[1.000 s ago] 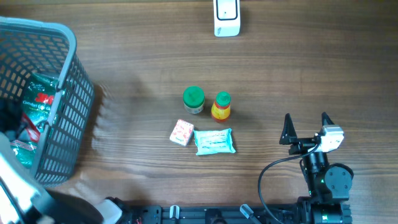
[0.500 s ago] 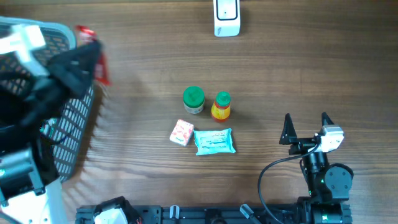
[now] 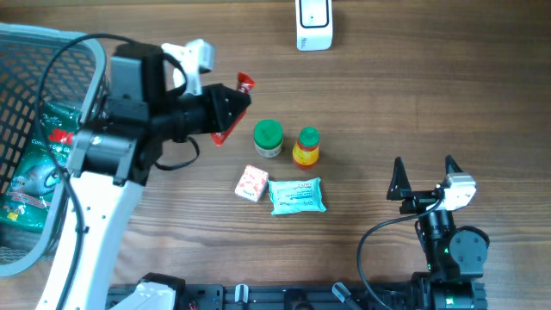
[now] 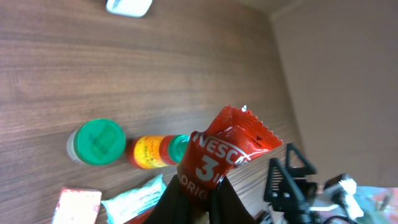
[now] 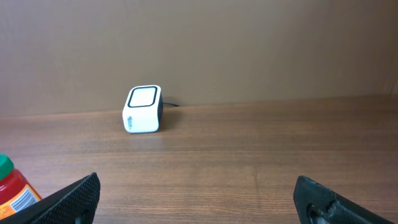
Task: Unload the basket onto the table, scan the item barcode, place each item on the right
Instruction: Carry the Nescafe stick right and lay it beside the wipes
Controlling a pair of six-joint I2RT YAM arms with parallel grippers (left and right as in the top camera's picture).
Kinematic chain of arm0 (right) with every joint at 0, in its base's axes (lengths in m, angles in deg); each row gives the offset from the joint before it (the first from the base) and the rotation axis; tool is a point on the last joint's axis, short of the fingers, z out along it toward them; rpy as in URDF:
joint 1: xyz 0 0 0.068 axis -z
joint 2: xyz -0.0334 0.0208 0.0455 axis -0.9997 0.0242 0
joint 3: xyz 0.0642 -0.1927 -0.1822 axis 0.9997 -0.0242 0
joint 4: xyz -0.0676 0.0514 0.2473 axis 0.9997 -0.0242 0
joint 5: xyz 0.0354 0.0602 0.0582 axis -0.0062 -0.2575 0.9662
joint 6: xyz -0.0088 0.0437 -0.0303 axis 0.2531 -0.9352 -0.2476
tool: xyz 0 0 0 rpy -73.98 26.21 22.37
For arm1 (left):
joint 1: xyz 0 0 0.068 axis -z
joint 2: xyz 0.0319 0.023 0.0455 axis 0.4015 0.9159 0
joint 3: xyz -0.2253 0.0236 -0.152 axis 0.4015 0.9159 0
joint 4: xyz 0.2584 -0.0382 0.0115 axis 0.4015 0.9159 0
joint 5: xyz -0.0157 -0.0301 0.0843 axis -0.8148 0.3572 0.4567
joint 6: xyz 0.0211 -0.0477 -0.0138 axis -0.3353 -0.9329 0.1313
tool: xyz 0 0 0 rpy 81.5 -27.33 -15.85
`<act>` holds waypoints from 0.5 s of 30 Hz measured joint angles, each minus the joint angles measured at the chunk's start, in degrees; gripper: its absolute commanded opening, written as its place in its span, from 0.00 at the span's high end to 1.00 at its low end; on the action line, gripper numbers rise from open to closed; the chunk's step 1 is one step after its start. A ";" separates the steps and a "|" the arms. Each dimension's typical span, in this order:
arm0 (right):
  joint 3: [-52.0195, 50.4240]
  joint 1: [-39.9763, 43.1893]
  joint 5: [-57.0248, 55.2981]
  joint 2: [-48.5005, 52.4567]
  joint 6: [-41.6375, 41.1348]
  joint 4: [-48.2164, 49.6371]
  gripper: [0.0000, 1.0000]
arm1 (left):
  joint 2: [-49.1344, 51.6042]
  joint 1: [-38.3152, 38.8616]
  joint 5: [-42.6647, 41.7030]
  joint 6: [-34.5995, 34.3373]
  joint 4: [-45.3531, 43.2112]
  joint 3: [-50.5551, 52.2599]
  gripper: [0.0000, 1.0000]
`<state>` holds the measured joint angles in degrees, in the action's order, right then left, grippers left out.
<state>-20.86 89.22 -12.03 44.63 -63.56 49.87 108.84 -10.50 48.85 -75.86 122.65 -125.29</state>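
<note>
Sachet (image 4: 227,152), red, is clamped by its middle between the pressed-together fingers of the left gripper (image 3: 232,106). It hangs in the air just left of the green-lidded jar (image 3: 268,138). A second ago that arm was down in the basket (image 3: 60,43), far left of the jar. Half a second ago it was over the basket rim, sachet already in its grip. The scanner (image 3: 314,24) stands well beyond the jar, unmoved. The bottle (image 3: 306,146) just right of the jar, and the pink box (image 3: 251,183) and teal pack (image 3: 297,195) near its front, lie as before. The right gripper (image 3: 424,176), well right of the jar, stays parked, jaws wide apart and holding nothing.
</note>
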 measured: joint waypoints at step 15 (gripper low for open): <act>0.00 0.00 0.00 0.00 0.00 0.00 0.00 | 8.72 21.03 7.91 -7.43 -15.08 2.93 0.96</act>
<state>-20.86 89.22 -12.03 44.63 -63.56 49.87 117.57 10.52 56.76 -83.29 107.57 -122.36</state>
